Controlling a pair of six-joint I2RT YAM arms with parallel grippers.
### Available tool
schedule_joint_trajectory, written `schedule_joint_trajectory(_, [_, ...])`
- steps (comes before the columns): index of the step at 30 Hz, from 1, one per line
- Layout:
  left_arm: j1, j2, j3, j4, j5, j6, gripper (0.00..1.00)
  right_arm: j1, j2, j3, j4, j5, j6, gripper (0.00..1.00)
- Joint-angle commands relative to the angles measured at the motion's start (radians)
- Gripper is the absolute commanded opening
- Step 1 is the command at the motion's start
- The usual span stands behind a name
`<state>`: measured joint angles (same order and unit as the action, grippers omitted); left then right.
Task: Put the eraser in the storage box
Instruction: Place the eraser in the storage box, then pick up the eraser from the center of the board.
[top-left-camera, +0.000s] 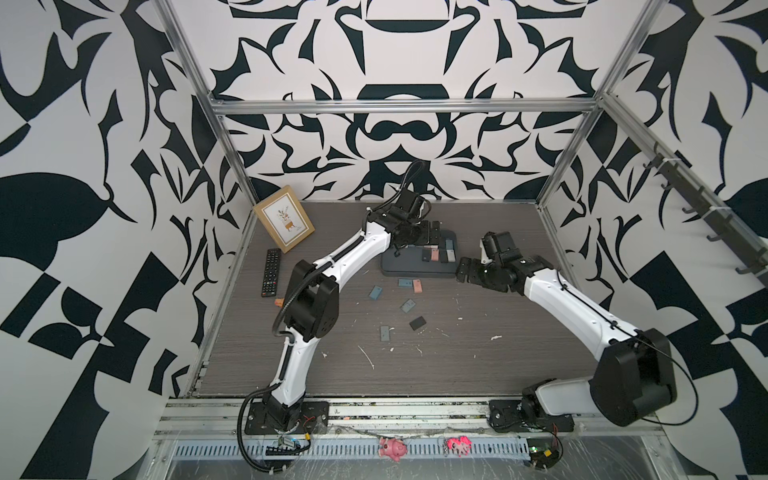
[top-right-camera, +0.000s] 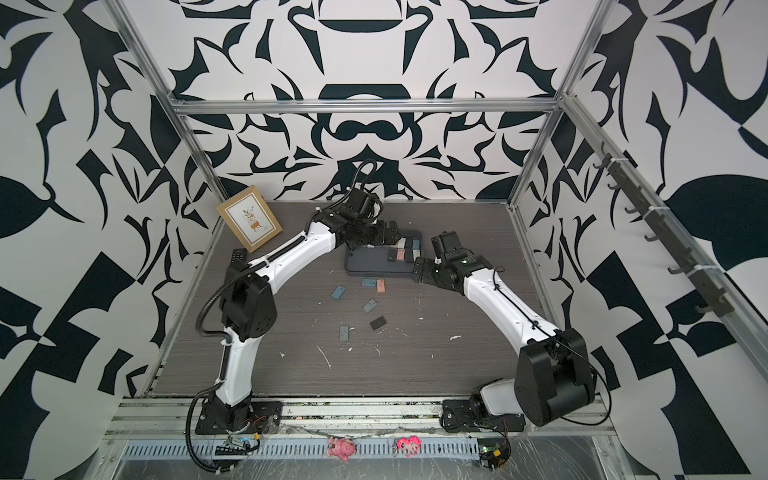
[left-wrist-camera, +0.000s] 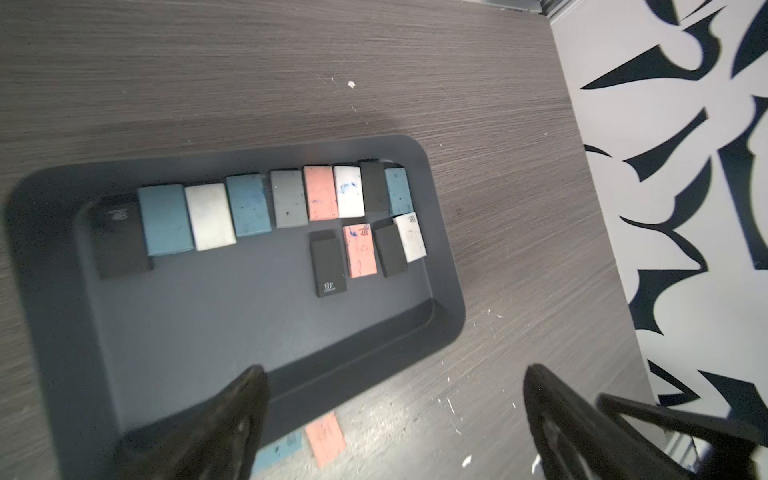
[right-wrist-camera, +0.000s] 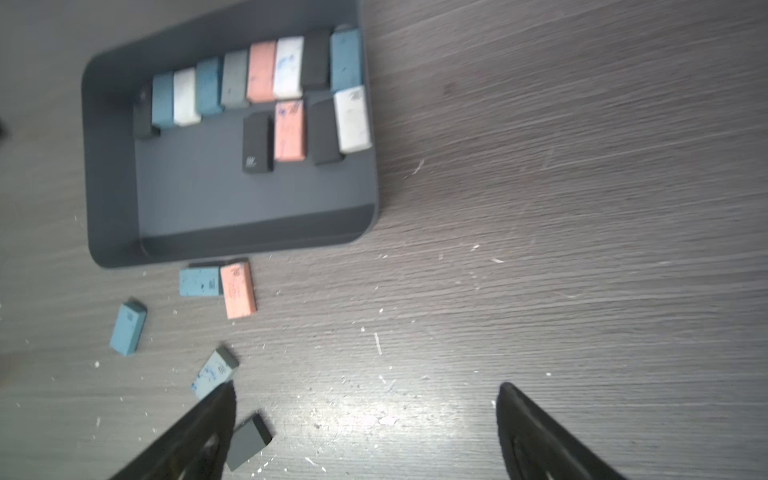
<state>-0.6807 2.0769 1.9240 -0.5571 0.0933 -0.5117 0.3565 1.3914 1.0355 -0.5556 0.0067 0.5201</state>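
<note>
- The left gripper (left-wrist-camera: 397, 372) is held wide open and empty above the storage box (left-wrist-camera: 208, 316); the right gripper (right-wrist-camera: 365, 386), likewise open and empty, is held at its right near corner.
- Erasers (left-wrist-camera: 320, 193) are ranged along the box's far side; loose erasers (right-wrist-camera: 238, 291) lie near of it.
- The left gripper should be raised straight up, so that the rows are left undisturbed.

"4B" printed on black eraser (left-wrist-camera: 328, 262), pink eraser (left-wrist-camera: 360, 253).
</note>
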Motion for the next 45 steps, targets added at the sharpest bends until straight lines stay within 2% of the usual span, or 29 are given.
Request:
schedule_joint_trajectory(1, [0.008,-0.136,-0.124,0.004,-0.009,-0.007,0.99,0.082,0.023,0.018,-0.02,0.081,0.016,0.98])
schedule_joint_trajectory(4, [0.016,-0.266,-0.271,0.022,-0.013,-0.016,0.99,0.169,0.058,0.028,-0.027,0.12,0.053,0.93])
schedule_joint_trajectory(7, [0.029,-0.394,-0.425,0.039,-0.008,-0.034,0.99,0.259,0.105,0.048,-0.041,0.163,0.111,0.92])
schedule_joint_trajectory(12, [0.065,-0.577,-0.666,0.081,0.018,-0.067,0.99,0.386,0.206,0.08,-0.031,0.176,0.265,0.9])
schedule_joint_trajectory(16, [0.108,-0.702,-0.845,0.123,0.045,-0.099,0.99,0.469,0.294,0.14,-0.044,0.242,0.364,0.89])
schedule_joint_trajectory(22, [0.163,-0.869,-1.048,0.166,0.097,-0.14,0.99,0.554,0.445,0.271,-0.104,0.286,0.417,0.86])
schedule_joint_trajectory(29, [0.211,-0.941,-1.128,0.166,0.143,-0.139,0.99,0.565,0.49,0.24,-0.024,0.261,0.517,0.79])
schedule_joint_trajectory(38, [0.222,-0.919,-1.154,0.189,0.168,-0.14,0.99,0.564,0.531,0.243,0.055,0.231,0.604,0.73])
schedule_joint_trajectory(45, [0.227,-0.913,-1.154,0.198,0.178,-0.139,0.99,0.552,0.568,0.254,0.053,0.25,0.644,0.64])
